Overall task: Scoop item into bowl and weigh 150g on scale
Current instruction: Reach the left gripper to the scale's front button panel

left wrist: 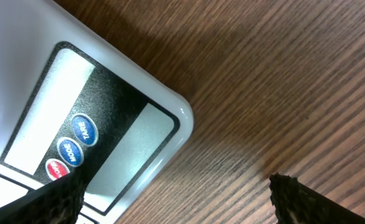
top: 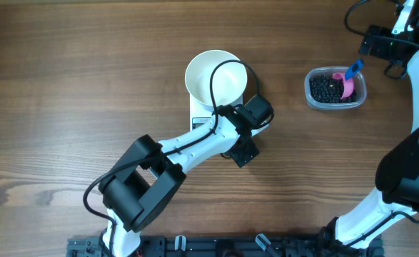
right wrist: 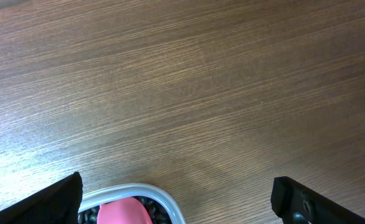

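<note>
Left wrist cam, scale (left wrist: 129,121) btns (left wrist: 78,140) read TARE, MODE, L jaws apart, R jaws apart

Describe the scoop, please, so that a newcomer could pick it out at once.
On the wooden table, find the clear plastic tub of black beans at the upper right of the overhead view. The scoop lies inside it: the only pink thing there, with a blue handle.

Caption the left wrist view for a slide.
Open left claw over the scale corner, by its TARE button; wood table beyond.
</note>
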You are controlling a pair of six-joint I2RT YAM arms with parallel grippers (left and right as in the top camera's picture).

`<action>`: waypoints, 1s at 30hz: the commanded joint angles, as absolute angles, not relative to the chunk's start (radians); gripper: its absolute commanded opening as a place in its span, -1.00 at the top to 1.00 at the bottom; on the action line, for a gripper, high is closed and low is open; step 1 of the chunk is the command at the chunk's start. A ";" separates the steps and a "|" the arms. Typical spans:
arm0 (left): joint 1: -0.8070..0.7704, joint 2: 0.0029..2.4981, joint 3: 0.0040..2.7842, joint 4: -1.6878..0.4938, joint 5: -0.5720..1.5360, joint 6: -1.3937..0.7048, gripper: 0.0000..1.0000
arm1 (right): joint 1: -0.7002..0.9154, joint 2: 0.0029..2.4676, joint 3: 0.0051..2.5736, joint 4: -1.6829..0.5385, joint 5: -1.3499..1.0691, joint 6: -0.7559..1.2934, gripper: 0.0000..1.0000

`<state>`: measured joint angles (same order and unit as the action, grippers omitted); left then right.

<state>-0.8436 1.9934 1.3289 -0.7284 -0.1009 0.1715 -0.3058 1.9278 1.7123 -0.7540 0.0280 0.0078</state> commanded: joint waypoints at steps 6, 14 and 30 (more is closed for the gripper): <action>-0.828 2.043 1.325 -0.715 -0.081 0.184 -1.00 | -0.308 1.907 1.727 -0.752 0.046 0.027 -0.99; -0.824 2.045 1.325 -0.698 -0.081 0.184 -1.00 | -0.308 1.907 1.727 -0.752 0.045 0.027 -1.00; -0.808 2.064 1.325 -0.698 -0.081 0.184 -1.00 | -0.308 1.907 1.727 -0.752 0.045 0.027 -0.99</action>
<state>-0.8246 2.0003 1.3346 -0.7010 -0.1074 0.1719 -0.3058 1.9282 1.7123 -0.7540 0.0280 0.0078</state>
